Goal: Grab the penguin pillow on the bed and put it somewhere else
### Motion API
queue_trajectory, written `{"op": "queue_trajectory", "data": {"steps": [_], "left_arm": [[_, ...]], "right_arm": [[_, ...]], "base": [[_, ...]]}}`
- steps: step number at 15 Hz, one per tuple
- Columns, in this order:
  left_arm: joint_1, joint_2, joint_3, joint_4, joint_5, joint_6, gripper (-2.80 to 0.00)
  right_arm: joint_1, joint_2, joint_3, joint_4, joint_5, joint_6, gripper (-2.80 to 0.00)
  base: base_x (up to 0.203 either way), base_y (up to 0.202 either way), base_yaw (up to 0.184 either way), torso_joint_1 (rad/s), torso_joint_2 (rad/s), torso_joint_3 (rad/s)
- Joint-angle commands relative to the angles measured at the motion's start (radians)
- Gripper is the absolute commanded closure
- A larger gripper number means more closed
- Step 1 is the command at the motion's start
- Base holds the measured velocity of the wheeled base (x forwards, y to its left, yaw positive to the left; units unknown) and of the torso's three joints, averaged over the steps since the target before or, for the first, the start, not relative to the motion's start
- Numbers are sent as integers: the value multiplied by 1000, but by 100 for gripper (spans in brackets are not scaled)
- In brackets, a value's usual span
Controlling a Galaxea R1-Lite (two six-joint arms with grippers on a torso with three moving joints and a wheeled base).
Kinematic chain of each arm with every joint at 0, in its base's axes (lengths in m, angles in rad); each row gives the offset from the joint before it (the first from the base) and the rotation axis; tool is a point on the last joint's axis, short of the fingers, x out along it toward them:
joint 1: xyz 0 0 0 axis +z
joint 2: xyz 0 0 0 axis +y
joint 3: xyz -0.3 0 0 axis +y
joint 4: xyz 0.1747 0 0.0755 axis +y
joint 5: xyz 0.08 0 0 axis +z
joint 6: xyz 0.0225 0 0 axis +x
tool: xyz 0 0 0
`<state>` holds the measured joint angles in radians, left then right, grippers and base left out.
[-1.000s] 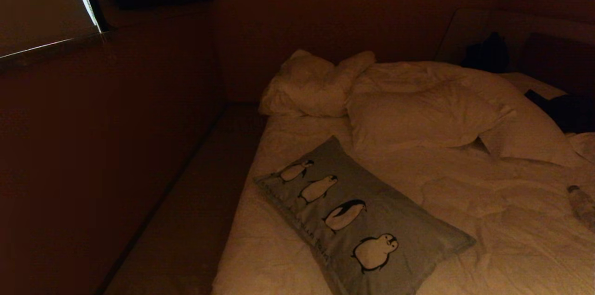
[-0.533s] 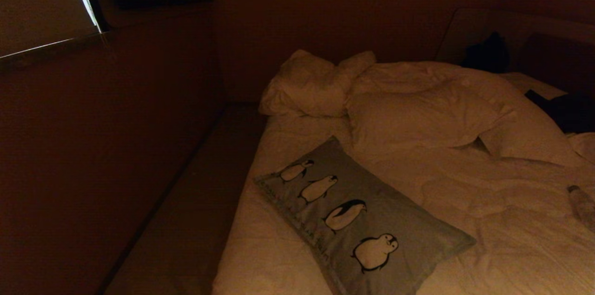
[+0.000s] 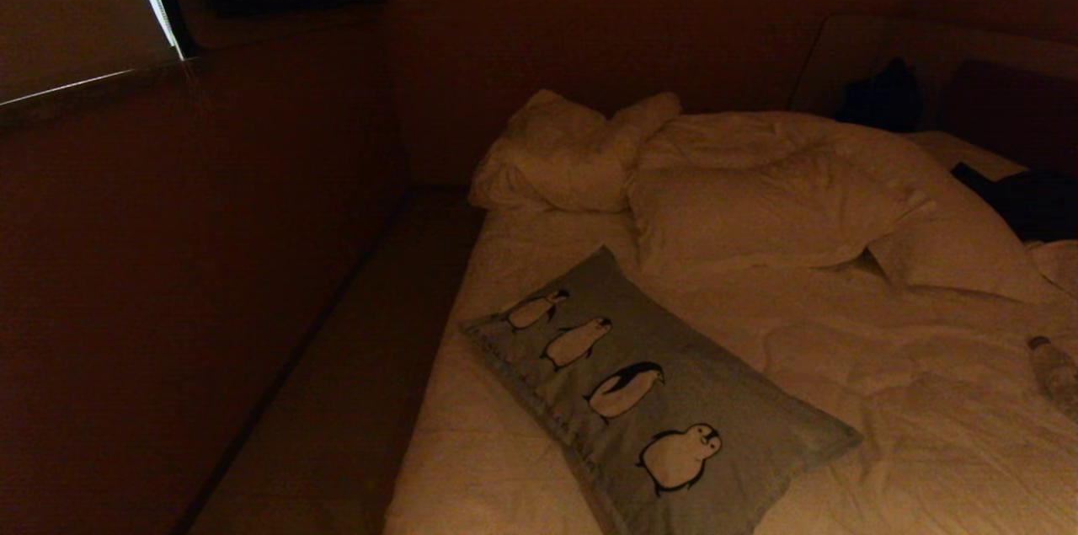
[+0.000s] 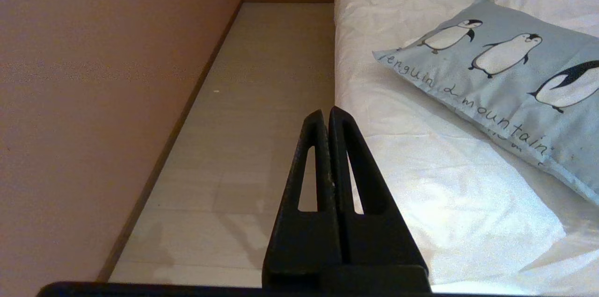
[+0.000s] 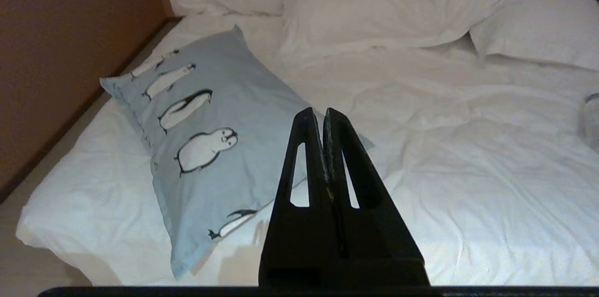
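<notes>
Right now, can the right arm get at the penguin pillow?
Probably yes. The right gripper faces the penguin pillow, which lies uncovered on the bed with nothing between them. Its jaws are shut, so they must open first.

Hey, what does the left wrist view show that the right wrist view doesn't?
Only the left wrist view: the shut left hand, a long strip of floor beside the bed, and writing along the penguin pillow's edge. Only the right wrist view: the shut right hand, the pillow's lower penguins, and a bottle at the frame's edge. Both: the penguin pillow, the bed, white pillows.
</notes>
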<state>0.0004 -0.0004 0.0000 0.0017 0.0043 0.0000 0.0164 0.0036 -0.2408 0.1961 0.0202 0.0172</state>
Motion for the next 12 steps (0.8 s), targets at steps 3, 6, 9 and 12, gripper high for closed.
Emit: {"op": "queue_trajectory", "data": {"steps": [3,6,9,12], "left_arm": [[0,-1,0,0,0,0,0],[0,0,0,0,0,0,0],[0,-1,0,0,0,0,0],[0,0,0,0,0,0,0]], "right_arm": [[0,0,64,-139,0,1,0],[0,1,75,-180,-7,-3,0],[0,-1,102,-236,-9,-34,0],[0,-1,162,-283,-8,-74,0]], "base": [[0,0,0,0,0,0],[0,0,0,0,0,0],[0,0,0,0,0,0],[0,0,0,0,0,0]]}}
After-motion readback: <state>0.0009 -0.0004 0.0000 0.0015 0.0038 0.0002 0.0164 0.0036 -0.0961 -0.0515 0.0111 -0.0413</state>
